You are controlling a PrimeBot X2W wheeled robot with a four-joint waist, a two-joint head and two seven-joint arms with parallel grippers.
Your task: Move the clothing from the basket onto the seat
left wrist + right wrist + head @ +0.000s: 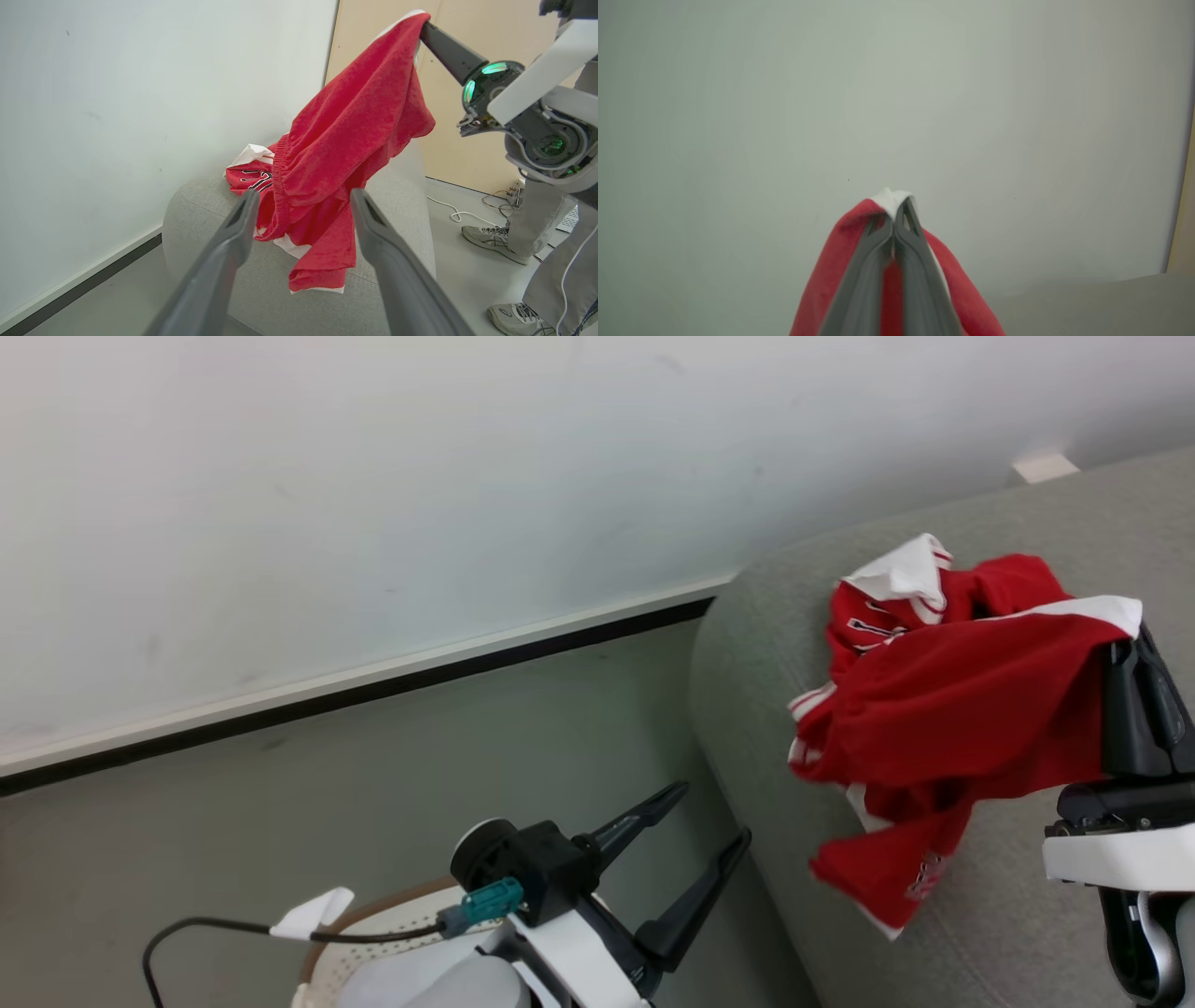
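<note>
Found the plain red garment (pixel 962 700) pinched by its white-trimmed edge in the right gripper (pixel 1130 649), raised at the right and falling away leftward onto the grey sofa (pixel 747 635), with the lower hem resting on the upholstery. In the right wrist view, saw both fingers (pixel 864 280) pressed tight together on that white trim, red cloth hanging down either side.

Noted the red jersey (pixel 868 616), black-and-white numerals showing, lying crumpled on the sofa at its rounded left end, on the far side of the plain garment and partly under it, with a flap of white lining turned up.

Found the left gripper (pixel 711 812) spread wide with nothing in it, pointed toward the clothing but apart from it, near the sofa's left edge.

Made out the laundry basket (pixel 392 901) near, at the lower left, beneath the left forearm: a strip of tan-brown rim and perforated white wall. Could not tell its contents.

Beyond, noted a white wall (pixel 373 523), a black baseboard (pixel 373 689) and a grey-green floor (pixel 373 784). In the left wrist view, saw a person (pixel 537 210) in grey trousers and pale trainers (pixel 495 235) standing beyond the right arm, a white cable (pixel 458 215) on the floor, and a beige panel (pixel 467 140) behind.
</note>
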